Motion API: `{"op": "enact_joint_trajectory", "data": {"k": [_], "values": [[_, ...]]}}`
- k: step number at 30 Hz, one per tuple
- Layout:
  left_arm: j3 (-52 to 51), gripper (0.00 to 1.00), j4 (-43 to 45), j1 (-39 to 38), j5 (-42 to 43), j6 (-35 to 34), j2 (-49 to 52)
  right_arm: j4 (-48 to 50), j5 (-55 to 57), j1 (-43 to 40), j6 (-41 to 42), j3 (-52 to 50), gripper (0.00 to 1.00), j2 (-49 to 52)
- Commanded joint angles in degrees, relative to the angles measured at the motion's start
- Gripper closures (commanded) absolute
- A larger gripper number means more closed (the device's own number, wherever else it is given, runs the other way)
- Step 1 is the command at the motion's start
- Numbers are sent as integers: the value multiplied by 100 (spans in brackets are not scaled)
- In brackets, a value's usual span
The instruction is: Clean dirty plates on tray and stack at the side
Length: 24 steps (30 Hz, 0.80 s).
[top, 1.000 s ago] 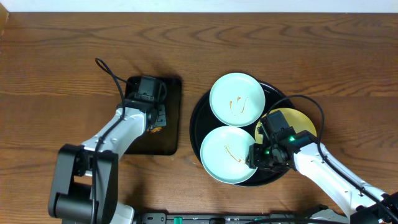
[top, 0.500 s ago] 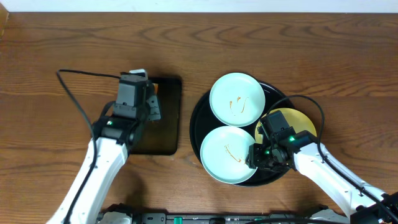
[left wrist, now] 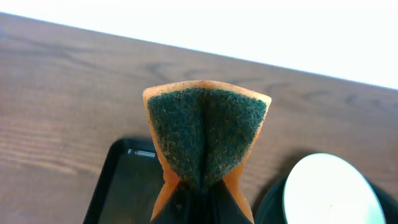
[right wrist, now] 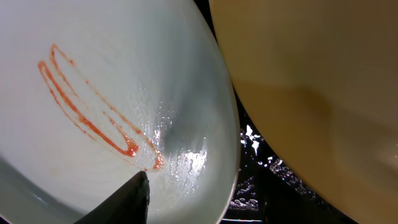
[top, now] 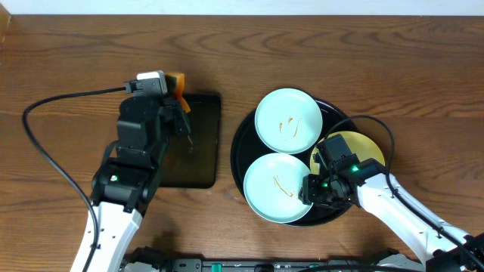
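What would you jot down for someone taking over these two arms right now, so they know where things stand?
Left claw: shut on the sponge, raised near the rectangular tray.
Right claw: at the near plate rim; grip unclear.
All three plates sit on the round tray; near plate and far plate show orange smears; yellow plate partly hidden.
Done: sponge in hand. Left: wipe, stack.

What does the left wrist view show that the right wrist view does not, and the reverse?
Only left wrist: the sponge, green side to the camera, pinched in the left pincer; the rectangular tray; the wooden table. Only right wrist: the orange smear and the yellow plate. Both: a pale plate, perhaps not the same one, and part of the round black tray.
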Motion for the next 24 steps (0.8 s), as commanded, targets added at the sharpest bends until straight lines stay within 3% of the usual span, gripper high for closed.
{"op": "enact_joint_trajectory", "data": {"k": [1,13,24], "values": [[4,92,256,-7,-11,13,-201,9,17,76,68,-33,47,22],[4,93,433,-7,-13,11,-210,9,17,76,68,-33,47,22],[2,92,-31,-9,-9,-66,382,9,17,76,68,-33,47,22]]}}
